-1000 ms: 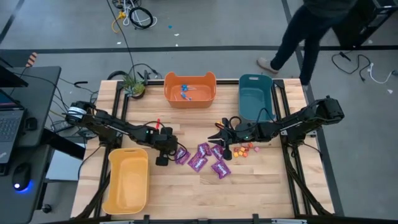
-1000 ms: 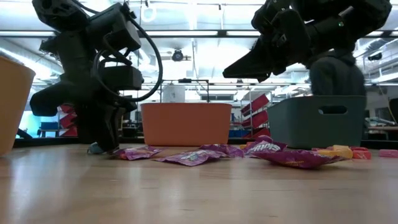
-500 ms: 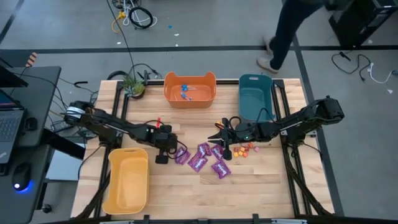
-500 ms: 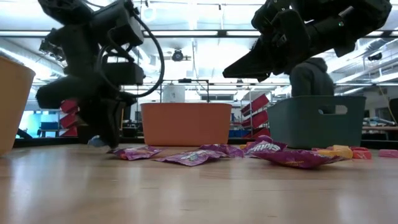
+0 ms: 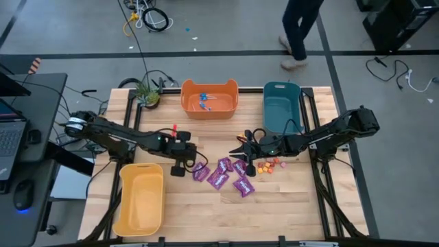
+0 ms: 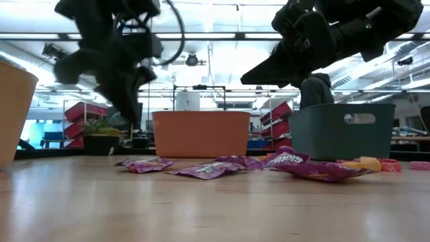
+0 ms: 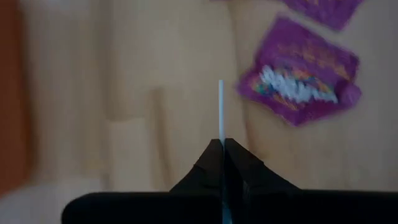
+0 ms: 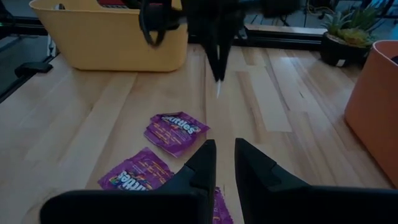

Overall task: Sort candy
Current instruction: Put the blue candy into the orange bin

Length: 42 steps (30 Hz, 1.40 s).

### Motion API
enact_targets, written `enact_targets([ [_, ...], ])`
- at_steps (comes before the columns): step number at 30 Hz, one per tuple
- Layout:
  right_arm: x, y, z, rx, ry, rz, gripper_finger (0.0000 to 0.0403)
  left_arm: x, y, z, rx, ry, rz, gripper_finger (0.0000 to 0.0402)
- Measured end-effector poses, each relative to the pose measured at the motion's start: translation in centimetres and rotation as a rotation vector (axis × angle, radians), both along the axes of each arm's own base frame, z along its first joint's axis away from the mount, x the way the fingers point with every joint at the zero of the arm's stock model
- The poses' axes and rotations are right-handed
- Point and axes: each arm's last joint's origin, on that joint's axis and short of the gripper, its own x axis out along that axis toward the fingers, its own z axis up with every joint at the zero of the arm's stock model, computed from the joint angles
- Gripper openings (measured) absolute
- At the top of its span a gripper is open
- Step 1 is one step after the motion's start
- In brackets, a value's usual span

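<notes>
- Now that our left pincer (image 7: pixel 222 146) has shut tight on the thin white stick of a lollipop (image 7: pixel 221 112), where a second ago it stood low at the bench (image 5: pixel 288 206) with its jaws a little apart, we lift it clear of the wood.
- We judge the pick done; the carry to the orange bin (image 5: pixel 209 98), where blue-wrapped lollipops (image 5: pixel 204 101) already lie, is what remains for this piece.
- We see the stick jut straight out from between the closed tips, above the bare bench, with a purple packet (image 7: pixel 298 81) lying just beside and below.
- Our right pincer (image 5: pixel 240 149) hovers unchanged over the purple packets (image 5: pixel 226 173), jaws slightly apart and holding nothing, the small orange pieces (image 5: pixel 271 165) near it.
</notes>
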Motion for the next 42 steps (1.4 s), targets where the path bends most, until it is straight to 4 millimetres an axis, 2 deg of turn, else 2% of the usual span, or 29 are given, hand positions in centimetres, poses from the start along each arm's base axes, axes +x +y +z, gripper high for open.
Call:
enact_targets([
  [5,0.0,-0.1,0.1,-0.008,-0.009,-0.020,0.0046,-0.2,0.8,3.2,0.101,-0.131,-0.044,0.0000],
  [11,0.1,-0.1,0.2,-0.012,-0.026,-0.020,0.0046,-0.1,3.0,7.1,0.190,-0.404,-0.051,0.0000],
  [18,0.2,-0.1,0.5,-0.015,-0.049,-0.020,0.0046,-0.2,6.1,9.3,0.306,-0.566,-0.005,0.0000],
  [33,0.2,-0.1,0.6,-0.041,-0.067,-0.012,0.0046,-0.9,13.6,11.2,0.371,-0.784,0.149,0.0000],
  [42,0.3,-0.2,0.8,-0.052,-0.084,-0.012,0.0046,-0.5,17.2,10.7,0.291,-0.919,0.331,0.0000],
])
